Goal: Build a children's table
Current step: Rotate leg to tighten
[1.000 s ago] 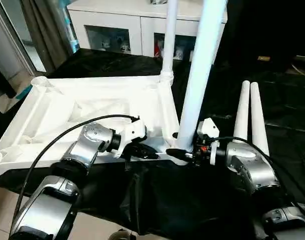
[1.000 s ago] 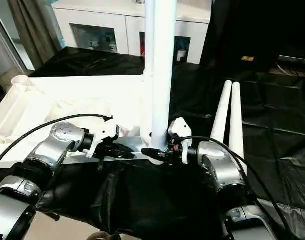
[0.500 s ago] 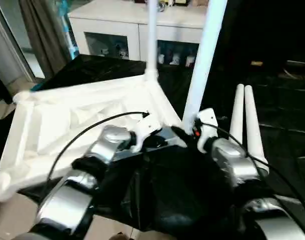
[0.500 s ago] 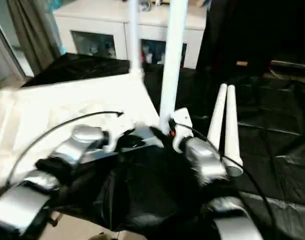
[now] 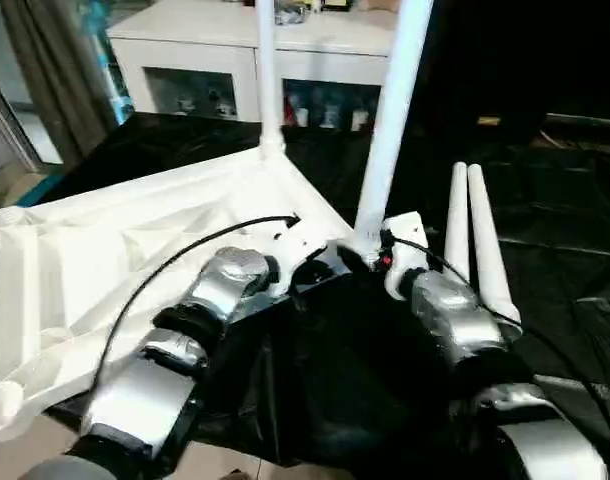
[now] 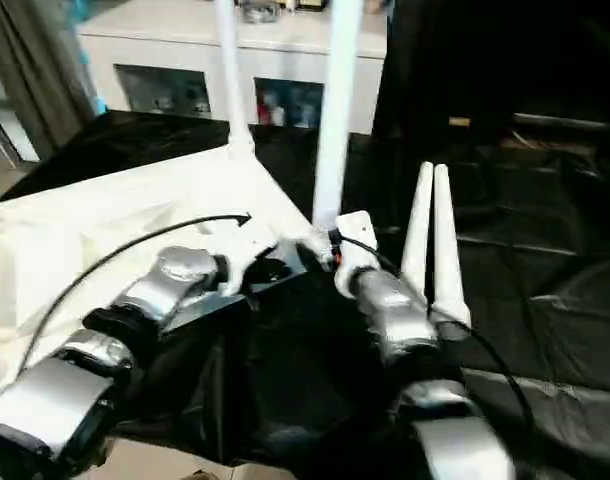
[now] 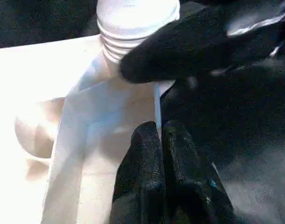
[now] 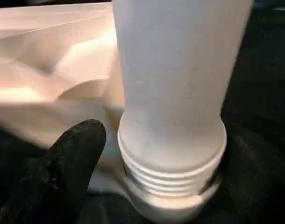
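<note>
**Seating a leg on the kids' table: worth slowing down here**

Halfway there, judging by the layout. White top (image 5: 135,250) lying upside down on the black-draped tabletop (image 5: 545,220), ribs facing up. Two legs standing in corner sockets, two to go.

- Near leg (image 5: 385,130): upright, directly ahead of the right gripper (image 5: 357,258), close enough to touch at the base.
- Far leg (image 5: 266,70): well beyond both grippers, at the back corner.
- Spare legs (image 5: 470,240): lying side by side just outboard of the right gripper, flat on the cloth.

Left gripper (image 7: 159,128) pinched shut on the thin rim of the top, a little short of the near socket (image 8: 166,205). Right gripper: honestly can't tell whether open or clamped round the leg, so no guess.

Key detail from the right wrist view: threads (image 8: 170,172) showing above the socket collar. Probably means the near leg isn't wound all the way home.

Tips for doing this step well:

- Hold on to the rim with the closed left gripper to stop the top spinning or sliding on the cloth.
- Grab the leg low, close to the collar, not high up, for less wobble.
- Turn in short bites and regrip, keeping the leg plumb to avoid cross-threading.
- Quit once the threads vanish into the collar. Plastic, so no forcing.
- Mind the spare legs on the outboard side; easy to knock rolling.
</note>
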`<state>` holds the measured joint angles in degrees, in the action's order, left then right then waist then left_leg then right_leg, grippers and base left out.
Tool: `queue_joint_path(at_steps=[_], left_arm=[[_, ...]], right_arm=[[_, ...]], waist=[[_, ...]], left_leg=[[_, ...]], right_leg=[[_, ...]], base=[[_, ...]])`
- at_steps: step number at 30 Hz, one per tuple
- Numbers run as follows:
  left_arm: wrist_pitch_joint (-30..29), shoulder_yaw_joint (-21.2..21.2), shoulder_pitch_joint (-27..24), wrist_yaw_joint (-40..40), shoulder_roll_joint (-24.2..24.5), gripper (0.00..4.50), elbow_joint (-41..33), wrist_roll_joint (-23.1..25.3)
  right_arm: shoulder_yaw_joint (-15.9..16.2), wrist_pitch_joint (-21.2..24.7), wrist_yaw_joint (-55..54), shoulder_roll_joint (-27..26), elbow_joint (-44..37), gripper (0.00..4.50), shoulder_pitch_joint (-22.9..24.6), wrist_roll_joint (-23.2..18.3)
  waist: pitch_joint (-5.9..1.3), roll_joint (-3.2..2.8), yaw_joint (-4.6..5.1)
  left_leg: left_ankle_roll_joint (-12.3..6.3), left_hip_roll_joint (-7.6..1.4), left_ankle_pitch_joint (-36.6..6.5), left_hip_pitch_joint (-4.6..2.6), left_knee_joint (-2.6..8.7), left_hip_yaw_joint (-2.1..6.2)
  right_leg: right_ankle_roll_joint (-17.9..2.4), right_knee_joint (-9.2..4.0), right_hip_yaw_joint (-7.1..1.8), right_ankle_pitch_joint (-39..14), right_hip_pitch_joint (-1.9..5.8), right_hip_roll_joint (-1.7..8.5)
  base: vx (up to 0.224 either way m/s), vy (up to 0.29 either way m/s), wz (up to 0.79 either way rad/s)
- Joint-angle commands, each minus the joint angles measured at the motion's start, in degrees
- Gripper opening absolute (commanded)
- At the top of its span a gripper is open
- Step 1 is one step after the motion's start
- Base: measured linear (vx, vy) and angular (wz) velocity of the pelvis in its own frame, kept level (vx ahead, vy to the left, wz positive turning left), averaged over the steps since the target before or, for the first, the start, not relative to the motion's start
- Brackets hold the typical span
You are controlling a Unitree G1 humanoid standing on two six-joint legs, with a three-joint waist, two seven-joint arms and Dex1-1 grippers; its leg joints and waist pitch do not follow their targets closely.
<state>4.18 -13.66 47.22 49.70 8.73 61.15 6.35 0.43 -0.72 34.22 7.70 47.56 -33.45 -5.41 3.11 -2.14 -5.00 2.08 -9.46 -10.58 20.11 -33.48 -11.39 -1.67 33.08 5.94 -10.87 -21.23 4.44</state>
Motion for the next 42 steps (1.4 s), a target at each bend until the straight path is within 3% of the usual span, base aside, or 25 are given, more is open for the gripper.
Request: queue_joint_path(at_steps=[1,3,6,8,9,12,14,18,22,26,29,30,32,34,35,36,38,42], left_arm=[[2.0,-1.4,-0.5,3.7,-0.2,0.0,-2.0,0.2],[3.3,-2.0,-2.3,10.8,2.5,0.0,-4.2,-0.8],[3.4,-2.0,-3.5,16.4,4.6,0.0,-6.1,-2.2],[3.4,-2.1,-3.8,17.8,5.1,0.0,-6.5,-2.4],[3.3,-2.4,-4.3,20.3,6.2,0.0,-7.3,-2.6],[2.6,-2.6,-5.1,23.4,7.7,0.0,-9.0,-3.2],[1.6,-2.6,-5.8,25.3,8.6,0.0,-10.6,-3.7],[1.0,-2.6,-6.7,26.8,9.4,0.0,-12.3,-4.2],[0.5,-2.5,-7.1,27.1,9.5,0.0,-13.1,-4.2],[-0.4,-2.2,-7.6,26.0,9.5,0.0,-14.1,-4.4],[-0.2,-1.9,-7.2,23.3,8.9,0.0,-13.4,-3.8],[0.6,-1.7,-6.5,19.4,8.3,0.0,-11.9,-2.6],[0.8,-1.3,-4.7,11.3,6.8,0.0,-8.6,-0.5],[-0.3,-1.1,-3.9,7.8,6.0,0.0,-7.4,0.1],[-1.9,0.0,-2.7,3.1,4.3,0.0,-6.1,0.0],[-3.1,0.9,-1.6,-0.7,2.5,0.0,-5.0,-0.4],[-4.2,1.1,-0.6,-3.9,0.9,0.0,-4.2,-0.3],[-5.7,1.5,1.6,-10.7,-2.7,0.0,-2.0,0.1]], right_arm=[[4.9,0.5,8.3,-1.5,-2.1,3.87,0.9,-0.9],[5.4,0.4,14.4,2.1,-5.2,3.87,2.2,-1.6],[5.5,0.4,19.0,4.8,-7.0,3.87,2.8,-2.1],[5.4,0.2,20.0,5.4,-7.2,3.87,2.8,-2.1],[5.5,0.0,21.9,6.6,-8.2,3.87,3.3,-2.1],[5.9,0.1,24.6,8.3,-10.2,3.87,4.2,-2.5],[5.9,1.0,26.7,9.2,-11.8,3.87,4.9,-3.3],[6.5,1.9,28.9,9.9,-13.3,3.72,5.7,-3.8],[6.6,2.7,30.1,9.7,-14.3,3.38,6.3,-4.3],[7.1,3.7,30.3,9.3,-15.2,3.04,7.1,-4.8],[6.9,4.1,28.9,8.8,-14.8,2.85,7.3,-4.5],[6.6,3.7,24.7,8.0,-12.7,2.85,6.8,-2.9],[5.3,3.2,15.1,6.0,-7.7,2.8,5.3,-0.1],[4.9,2.9,11.5,5.1,-6.0,2.8,4.9,0.8],[3.8,3.3,5.0,3.2,-3.6,2.79,4.0,1.3],[2.5,4.0,-1.2,1.1,-1.7,2.79,3.1,1.3],[1.5,4.4,-6.3,-0.6,-0.4,2.78,2.3,1.4],[-1.1,5.3,-16.2,-4.8,2.7,2.78,0.2,0.4]], waist=[[-3.38,0.47,-0.63],[-3.79,0.56,-0.9],[-4.69,0.58,-1.33],[-5.12,0.62,-1.89],[-5.0,0.67,-1.99],[-4.83,0.66,-2.58],[-4.39,0.48,-2.93],[-3.68,0.24,-2.95],[-3.84,0.43,-2.99],[-4.18,0.47,-3.1],[-4.11,0.49,-3.09],[-4.11,0.49,-3.09],[-3.54,0.42,-2.51],[-3.0,0.57,-2.15],[-3.05,0.47,-2.19],[-2.75,0.39,-1.67],[-2.66,0.52,-1.24],[-3.0,0.22,-0.79]], left_leg=[[-3.77,-4.86,-15.7,-0.1,4.67,2.6],[-4.44,-4.9,-13.3,0.03,4.32,2.35],[-7.08,-4.69,-5.5,0.58,3.13,2.02],[-10.37,-4.39,0.0,1.11,2.05,1.84],[-10.94,-4.36,0.1,1.17,2.0,1.82],[-11.45,-4.75,-1.4,1.34,1.84,1.88],[-9.21,-5.06,-5.6,0.99,2.35,1.89],[-4.23,-5.28,-12.4,0.38,3.29,1.98],[-3.09,-5.18,-12.1,0.4,3.38,2.01],[-4.48,-4.97,-8.3,0.76,2.94,1.92],[-4.84,-4.88,-8.2,0.84,2.87,1.9],[-4.84,-4.88,-8.2,0.84,2.87,1.9],[-2.25,-4.74,-12.8,0.2,3.39,2.13],[-0.72,-4.58,-16.2,-0.1,3.75,2.37],[-0.48,-4.64,-16.9,-0.35,3.8,2.42],[0.68,-4.78,-19.7,-0.95,4.05,2.59],[1.45,-4.52,-22.5,-1.65,4.02,2.79],[1.15,-4.71,-20.9,-1.1,4.57,2.89]], right_leg=[[-9.3,-4.52,-3.95,-18.8,1.74,6.37],[-11.1,-3.74,-3.83,-14.2,1.98,6.24],[-14.3,-1.78,-3.76,-1.2,2.06,6.07],[-16.0,-0.21,-3.69,9.9,1.64,5.88],[-16.0,-0.3,-3.62,10.3,1.54,5.85],[-15.5,-0.28,-3.48,6.8,1.24,5.91],[-14.1,-1.37,-3.52,-2.4,1.11,5.93],[-11.9,-2.78,-3.82,-14.2,0.74,5.92],[-11.4,-2.67,-4.07,-13.8,0.91,6.07],[-12.2,-2.02,-3.99,-8.3,1.07,5.97],[-12.2,-2.15,-3.87,-8.6,1.09,5.97],[-12.2,-2.15,-3.87,-8.6,1.09,5.97],[-10.9,-3.24,-3.81,-17.0,0.62,6.06],[-8.7,-4.25,-3.72,-25.0,0.74,6.18],[-8.1,-4.48,-3.78,-26.4,0.66,6.29],[-7.7,-4.85,-3.91,-29.1,0.19,6.32],[-6.8,-5.41,-3.68,-32.3,0.0,6.35],[-7.1,-5.2,-3.87,-27.3,0.6,6.29]], base=[[0.0,0.0,0.0],[0.053,-0.03,0.0],[0.06,-0.032,0.01],[0.027,-0.015,0.01],[0.0,0.0,0.0],[0.0,0.0,0.0],[0.0,0.0,0.0],[0.0,0.0,0.0],[0.0,0.0,0.0],[0.0,0.0,0.0],[0.0,0.0,0.0],[0.0,0.0,0.0],[0.0,0.0,0.0],[0.0,0.0,0.0],[0.0,0.0,0.0],[0.0,0.0,0.0],[0.0,0.0,0.0],[0.0,0.0,0.0]])
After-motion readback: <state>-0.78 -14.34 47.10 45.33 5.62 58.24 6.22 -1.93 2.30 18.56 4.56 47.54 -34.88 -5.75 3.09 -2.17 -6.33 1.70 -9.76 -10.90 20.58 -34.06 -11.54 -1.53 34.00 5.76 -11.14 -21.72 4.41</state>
